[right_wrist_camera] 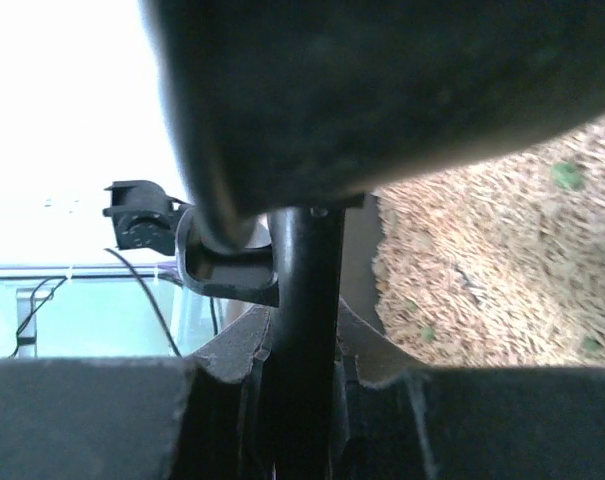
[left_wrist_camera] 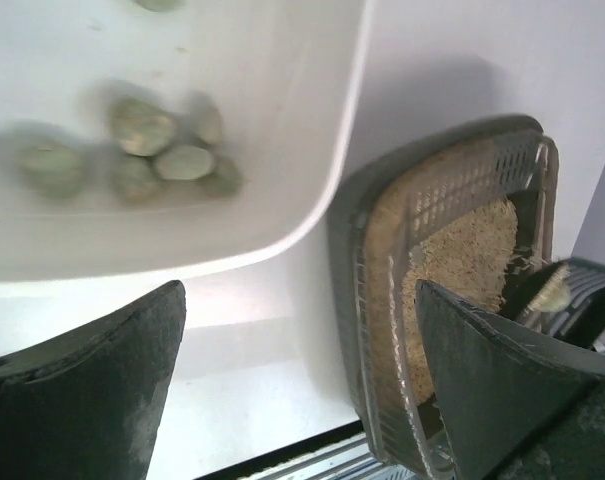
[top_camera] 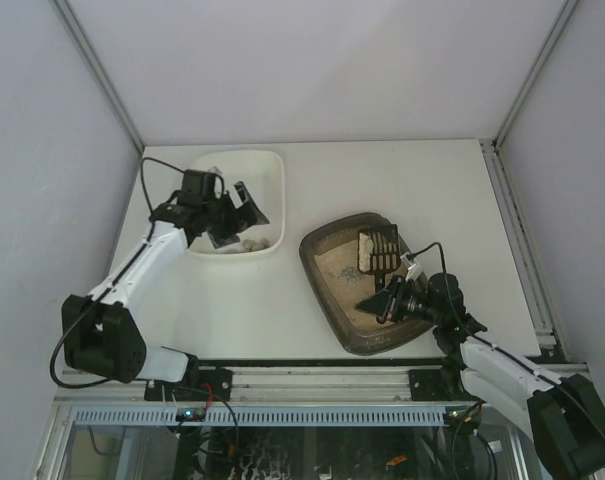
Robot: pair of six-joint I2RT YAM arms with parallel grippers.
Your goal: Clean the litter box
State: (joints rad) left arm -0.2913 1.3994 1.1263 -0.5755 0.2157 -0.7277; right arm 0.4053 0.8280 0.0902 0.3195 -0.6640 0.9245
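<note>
Right end effector point(top_camera: 380, 303) grips scoop point(top_camera: 378, 248) in dark sandy litter box point(top_camera: 315, 275)

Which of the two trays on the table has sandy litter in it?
The dark grey-brown litter box, right of the white tray. Beige litter fills it; the white one holds a few greenish lumps.

A white table point(top_camera: 242, 310) fills the middle. Behind the table rises a pale grey back wall point(top_camera: 312, 60); matching side panels point(top_camera: 32, 150) close its left and right, under soft, even light.
</note>
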